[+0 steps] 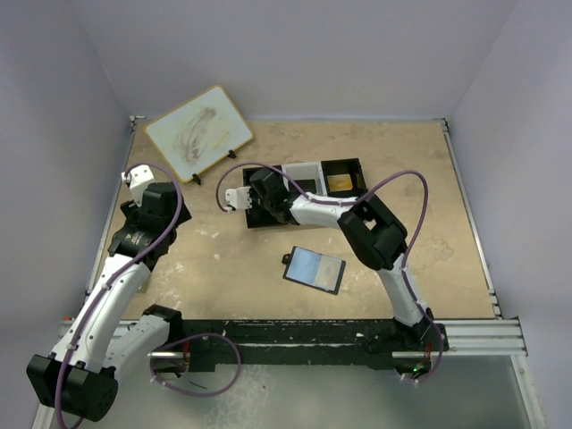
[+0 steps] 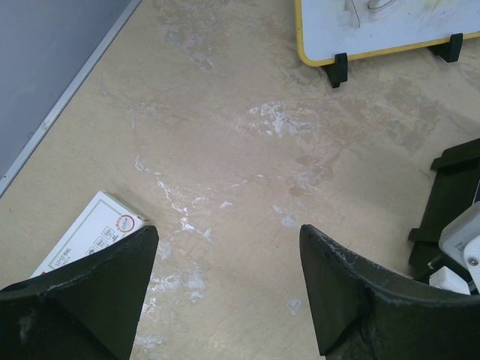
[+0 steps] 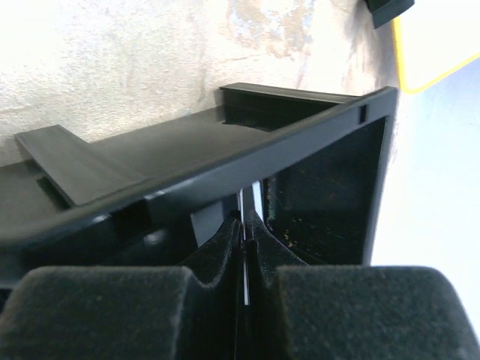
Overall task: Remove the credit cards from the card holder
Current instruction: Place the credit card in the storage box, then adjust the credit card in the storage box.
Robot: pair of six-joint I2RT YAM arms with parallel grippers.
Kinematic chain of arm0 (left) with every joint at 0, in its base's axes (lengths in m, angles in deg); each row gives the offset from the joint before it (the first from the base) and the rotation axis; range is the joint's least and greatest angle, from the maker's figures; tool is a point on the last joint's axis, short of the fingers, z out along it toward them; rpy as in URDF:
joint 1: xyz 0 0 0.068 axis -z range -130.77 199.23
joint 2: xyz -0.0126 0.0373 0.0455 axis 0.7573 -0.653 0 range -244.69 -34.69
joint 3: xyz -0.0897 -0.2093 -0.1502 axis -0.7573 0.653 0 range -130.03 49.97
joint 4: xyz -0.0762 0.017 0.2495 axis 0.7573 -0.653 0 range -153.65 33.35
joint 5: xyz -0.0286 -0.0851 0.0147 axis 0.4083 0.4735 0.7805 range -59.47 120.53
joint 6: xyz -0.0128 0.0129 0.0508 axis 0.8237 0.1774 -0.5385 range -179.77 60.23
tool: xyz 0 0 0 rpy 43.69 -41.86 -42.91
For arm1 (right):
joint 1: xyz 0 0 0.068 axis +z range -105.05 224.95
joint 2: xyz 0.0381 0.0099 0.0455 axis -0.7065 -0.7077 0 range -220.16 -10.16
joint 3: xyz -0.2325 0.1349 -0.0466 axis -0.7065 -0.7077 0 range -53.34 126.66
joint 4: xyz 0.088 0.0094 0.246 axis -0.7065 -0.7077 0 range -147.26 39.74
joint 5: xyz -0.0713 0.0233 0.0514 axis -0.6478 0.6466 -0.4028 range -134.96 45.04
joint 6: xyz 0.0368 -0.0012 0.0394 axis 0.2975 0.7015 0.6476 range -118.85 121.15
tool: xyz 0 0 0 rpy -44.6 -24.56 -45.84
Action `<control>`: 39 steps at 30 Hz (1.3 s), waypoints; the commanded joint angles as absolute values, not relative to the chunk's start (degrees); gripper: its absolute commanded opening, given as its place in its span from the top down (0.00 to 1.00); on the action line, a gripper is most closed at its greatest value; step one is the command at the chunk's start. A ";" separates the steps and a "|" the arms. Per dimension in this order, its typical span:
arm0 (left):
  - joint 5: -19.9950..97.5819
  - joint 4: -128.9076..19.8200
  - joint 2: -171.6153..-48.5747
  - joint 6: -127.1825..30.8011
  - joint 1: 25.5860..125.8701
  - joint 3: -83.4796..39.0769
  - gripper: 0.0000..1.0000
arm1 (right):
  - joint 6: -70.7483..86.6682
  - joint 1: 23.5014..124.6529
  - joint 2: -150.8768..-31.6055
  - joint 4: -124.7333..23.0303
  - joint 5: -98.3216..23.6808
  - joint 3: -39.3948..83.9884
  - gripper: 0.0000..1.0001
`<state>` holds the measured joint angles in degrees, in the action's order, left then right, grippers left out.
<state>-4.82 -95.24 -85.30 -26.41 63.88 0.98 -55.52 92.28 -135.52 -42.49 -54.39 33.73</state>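
Observation:
The card holder lies open on the table in the top view, pale blue-grey inside facing up, with no gripper touching it. My right gripper reaches into the left end of the black-and-white tray. In the right wrist view a thin pale credit card stands edge-on between the fingers of the right gripper, just behind the tray's black wall. My left gripper hangs wide open over bare table at the far left, holding nothing.
A yellow-rimmed whiteboard leans on black feet at the back left. A white-and-red little box lies by the left gripper's left finger. The tray's corner shows at the right of the left wrist view. Walls enclose the table.

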 commanded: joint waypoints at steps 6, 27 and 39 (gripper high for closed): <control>-4.67 -93.69 -85.53 -27.17 63.81 0.84 0.26 | -56.67 92.24 -135.01 -40.89 -53.44 34.12 0.88; -4.17 -93.69 -85.90 -27.35 63.82 0.93 0.27 | -5.55 88.06 -128.06 -56.68 -38.37 42.61 0.74; -4.36 -93.60 -85.26 -27.25 63.82 0.99 0.27 | 13.48 90.08 -130.70 -58.40 -47.19 41.49 0.97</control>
